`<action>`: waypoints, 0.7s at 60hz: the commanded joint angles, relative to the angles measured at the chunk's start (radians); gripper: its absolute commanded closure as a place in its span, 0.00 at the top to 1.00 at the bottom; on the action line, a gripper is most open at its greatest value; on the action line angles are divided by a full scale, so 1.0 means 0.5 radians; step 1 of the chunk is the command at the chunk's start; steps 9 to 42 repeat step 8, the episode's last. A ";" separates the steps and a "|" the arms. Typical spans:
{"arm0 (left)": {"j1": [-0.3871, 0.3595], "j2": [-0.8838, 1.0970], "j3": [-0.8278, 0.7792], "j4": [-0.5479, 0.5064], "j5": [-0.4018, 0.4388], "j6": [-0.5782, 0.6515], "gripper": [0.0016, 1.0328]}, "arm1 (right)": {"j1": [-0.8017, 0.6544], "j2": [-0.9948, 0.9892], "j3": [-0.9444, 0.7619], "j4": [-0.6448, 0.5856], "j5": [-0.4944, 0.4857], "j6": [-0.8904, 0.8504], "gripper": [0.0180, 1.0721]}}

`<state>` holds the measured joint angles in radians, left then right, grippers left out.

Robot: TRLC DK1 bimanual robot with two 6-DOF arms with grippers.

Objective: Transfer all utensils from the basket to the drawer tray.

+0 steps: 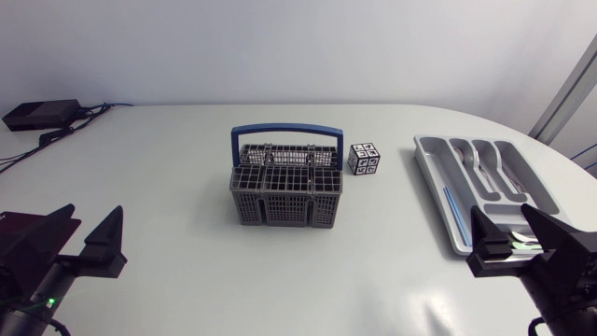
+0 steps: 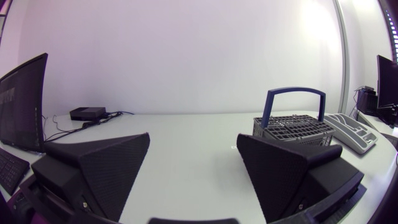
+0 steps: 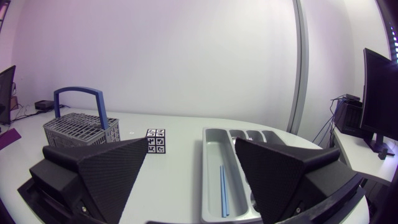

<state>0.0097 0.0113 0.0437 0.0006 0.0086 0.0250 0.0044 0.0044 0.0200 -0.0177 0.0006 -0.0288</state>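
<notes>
A grey wire basket (image 1: 284, 187) with a blue handle stands at the table's middle; no utensil shows above its rim. At the right lies the grey drawer tray (image 1: 426, 166), holding silver utensils (image 1: 483, 164) in its far compartments and a thin blue piece (image 1: 451, 207) in its long one. My left gripper (image 1: 91, 226) rests open and empty at the near left corner, far from the basket (image 2: 295, 127). My right gripper (image 1: 504, 226) is open and empty over the tray's near end (image 3: 208, 168), with the blue piece (image 3: 222, 190) between and below its fingers.
A small cube with black-and-white markers (image 1: 364, 159) sits just right of the basket, seen too as the cube (image 3: 157, 141) ahead of my right gripper. A black box with cables (image 1: 42, 114) lies at the back left corner.
</notes>
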 commanded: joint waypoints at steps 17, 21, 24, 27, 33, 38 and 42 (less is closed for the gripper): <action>-0.019 -0.023 -0.087 -0.001 -0.017 -0.050 0.95 | -0.009 -0.009 -0.040 0.035 -0.001 0.058 0.95; -0.019 -0.023 -0.087 -0.001 -0.017 -0.050 0.95 | -0.009 -0.009 -0.040 0.035 -0.001 0.058 0.95; -0.019 -0.023 -0.087 -0.001 -0.017 -0.050 0.95 | -0.009 -0.009 -0.040 0.035 -0.001 0.058 0.95; -0.019 -0.023 -0.087 -0.001 -0.017 -0.050 0.95 | -0.009 -0.009 -0.040 0.035 -0.001 0.058 0.95; -0.019 -0.023 -0.087 -0.001 -0.017 -0.050 0.95 | -0.009 -0.009 -0.040 0.035 -0.001 0.058 0.95; -0.019 -0.023 -0.087 -0.001 -0.017 -0.050 0.95 | -0.009 -0.009 -0.040 0.035 -0.001 0.058 0.95; -0.019 -0.023 -0.087 -0.001 -0.017 -0.050 0.95 | -0.009 -0.009 -0.040 0.035 -0.001 0.058 0.95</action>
